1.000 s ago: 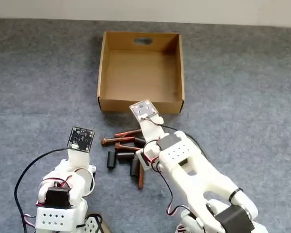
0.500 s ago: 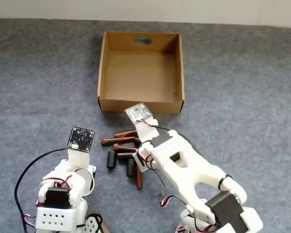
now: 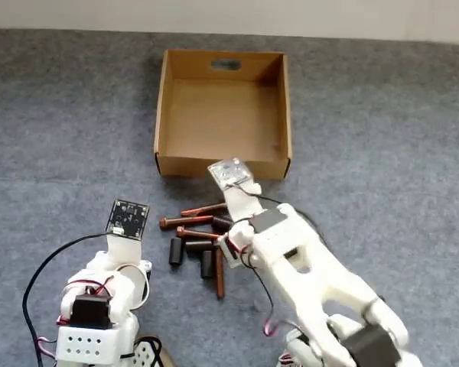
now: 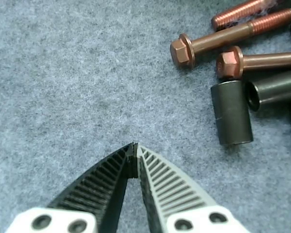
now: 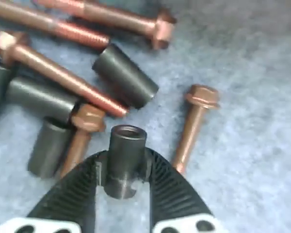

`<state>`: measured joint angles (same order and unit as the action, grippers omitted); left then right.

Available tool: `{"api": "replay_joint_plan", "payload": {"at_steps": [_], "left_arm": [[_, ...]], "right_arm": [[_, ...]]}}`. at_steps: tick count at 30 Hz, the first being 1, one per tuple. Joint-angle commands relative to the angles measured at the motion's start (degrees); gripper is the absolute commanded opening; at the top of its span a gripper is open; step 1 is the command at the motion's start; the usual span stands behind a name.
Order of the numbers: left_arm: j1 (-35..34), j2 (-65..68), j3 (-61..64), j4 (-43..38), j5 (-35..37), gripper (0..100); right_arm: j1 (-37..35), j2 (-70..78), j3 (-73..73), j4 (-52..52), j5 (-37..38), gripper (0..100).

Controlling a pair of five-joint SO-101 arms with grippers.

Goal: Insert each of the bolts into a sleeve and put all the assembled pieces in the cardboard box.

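Observation:
My right gripper [image 5: 122, 160] is shut on a dark sleeve [image 5: 126, 141], held upright with its open bore facing the camera. It hangs over a heap of copper bolts [image 5: 63, 77] and dark sleeves [image 5: 125, 75]; one bolt [image 5: 194, 121] lies apart beside it. In the high view the right arm [image 3: 283, 245] stands over the heap [image 3: 195, 237], just in front of the cardboard box [image 3: 162, 115]. My left gripper [image 4: 135, 148] is shut with nothing in it, low over bare carpet, with bolts [image 4: 213, 41] and a sleeve [image 4: 231, 112] a short way off.
Grey carpet [image 3: 76, 122] covers the table. The box has nothing inside and its handle slot [image 3: 226, 65] is in the far wall. The left arm [image 3: 107, 298] sits near the front edge, left of the heap. Open carpet lies to the left and right of the box.
The right arm swung a little left and then back right over the heap, and loose pieces beside it shifted slightly. The left arm has kept still.

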<state>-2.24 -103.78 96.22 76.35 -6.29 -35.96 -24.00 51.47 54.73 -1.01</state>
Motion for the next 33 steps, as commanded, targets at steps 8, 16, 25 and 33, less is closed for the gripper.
{"api": "replay_joint_plan", "payload": {"at_steps": [8,16,25,33], "left_arm": [[-0.57,-0.40,0.92,0.09,-0.35,1],[-0.57,-0.40,0.92,0.09,-0.35,1],[-0.57,-0.40,0.92,0.09,-0.35,1],[-0.57,-0.40,0.92,0.09,-0.35,1]], "right_arm": [[22.37,-22.55,4.70,14.20,10.55,0.9],[32.48,-22.81,21.85,7.96,25.76,1.7],[32.48,-22.81,24.04,7.60,26.37,18.4],[32.48,-13.58,17.54,8.04,26.37,18.4]]}}
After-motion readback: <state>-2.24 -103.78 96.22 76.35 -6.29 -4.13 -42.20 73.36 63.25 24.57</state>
